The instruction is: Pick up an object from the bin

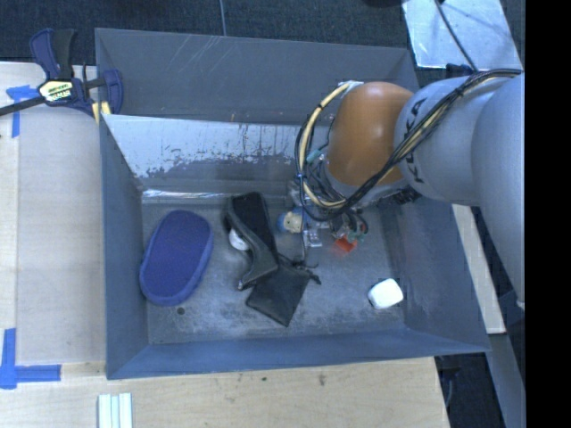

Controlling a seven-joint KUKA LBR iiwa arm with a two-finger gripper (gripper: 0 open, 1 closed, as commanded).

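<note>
My gripper (310, 242) hangs low in the middle of the bin, just right of a black angled object (254, 234) that lies across the floor. A flat black piece (280, 295) rests right below the gripper, touching the angled object's lower end. A small red thing (344, 244) lies close to the gripper's right side. A small white bit (237, 238) peeks out from under the black angled object's left edge. Nothing can be seen held in the gripper.
A blue oval pad (176, 255) lies at the bin's left. A white cap-like lump (385, 293) sits at the lower right, near the sloping wall. The arm with its orange cover and cables comes in from the right.
</note>
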